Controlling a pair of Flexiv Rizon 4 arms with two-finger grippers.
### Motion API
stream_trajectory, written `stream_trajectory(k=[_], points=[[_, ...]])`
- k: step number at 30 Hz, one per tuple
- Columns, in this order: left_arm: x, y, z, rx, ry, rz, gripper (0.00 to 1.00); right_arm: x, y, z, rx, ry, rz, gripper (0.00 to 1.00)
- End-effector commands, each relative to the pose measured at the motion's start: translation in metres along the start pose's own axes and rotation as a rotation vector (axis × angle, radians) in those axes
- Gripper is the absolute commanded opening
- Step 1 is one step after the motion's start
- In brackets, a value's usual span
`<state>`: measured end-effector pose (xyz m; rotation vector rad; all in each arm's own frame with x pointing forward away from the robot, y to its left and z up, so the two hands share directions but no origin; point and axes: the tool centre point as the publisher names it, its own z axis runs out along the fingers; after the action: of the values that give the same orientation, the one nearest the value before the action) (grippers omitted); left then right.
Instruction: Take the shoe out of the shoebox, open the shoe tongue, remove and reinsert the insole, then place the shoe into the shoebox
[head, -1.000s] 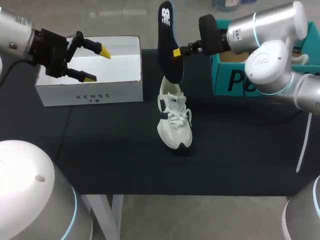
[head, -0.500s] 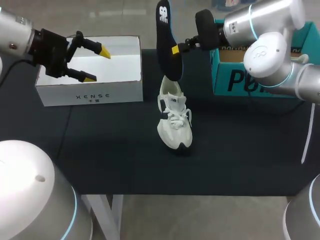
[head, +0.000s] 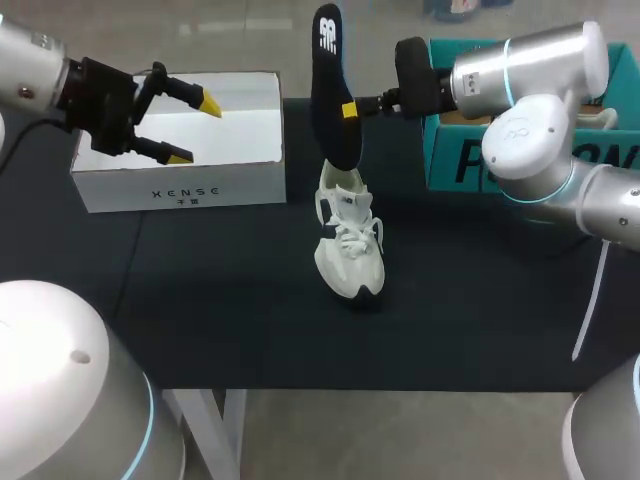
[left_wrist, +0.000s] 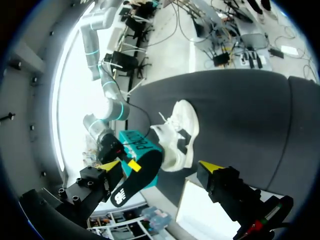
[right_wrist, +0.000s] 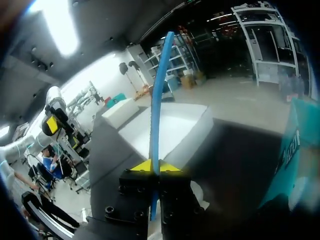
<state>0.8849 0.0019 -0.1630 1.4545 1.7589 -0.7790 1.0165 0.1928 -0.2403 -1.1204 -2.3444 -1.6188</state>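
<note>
Upper middle of the head view, the right gripper (head: 350, 108) is clamping the dark insole (head: 333, 100) by one edge and holding it nearly upright. The insole's lower end is hanging just over the white shoe (head: 348, 240), which is standing on the table (head: 200, 300) at centre frame. At upper left, the left gripper (head: 195, 130) is hovering by the shoebox (head: 180, 190) with its fingers spread and nothing between them. Looking out from the left wrist, those spread fingers are framing the insole (left_wrist: 137, 177), with the shoe (left_wrist: 177, 135) lying just beyond it and the shoebox (left_wrist: 200, 220) sitting close under the gripper. Looking out from the right wrist, the yellow tips are closing flat on the insole (right_wrist: 159, 100), which is showing edge-on as a thin blue line, with the shoebox (right_wrist: 170, 125) well ahead. Reinsertion is probably the step in hand. Doing it well likely means lining the insole's lower end up with the shoe's opening and tilting it toward the toe. It should go in gently, since the light shoe could tip or slide, and the free left gripper could be steadying the shoe.
</note>
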Motion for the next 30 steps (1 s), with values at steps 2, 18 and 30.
stream_trajectory(k=[2, 18, 30], points=[[0.000, 0.000, 0.000, 0.000, 0.004, 0.000, 1.00, -0.006, -0.011, 0.020, -0.029, 0.010, -0.009, 0.00], [0.000, 0.000, 0.000, 0.000, 0.004, 0.000, 1.00, -0.032, -0.034, 0.034, -0.074, 0.021, 0.034, 0.00], [0.000, 0.000, 0.000, 0.000, 0.004, 0.000, 1.00, -0.032, -0.065, 0.037, -0.025, 0.010, 0.088, 0.00]])
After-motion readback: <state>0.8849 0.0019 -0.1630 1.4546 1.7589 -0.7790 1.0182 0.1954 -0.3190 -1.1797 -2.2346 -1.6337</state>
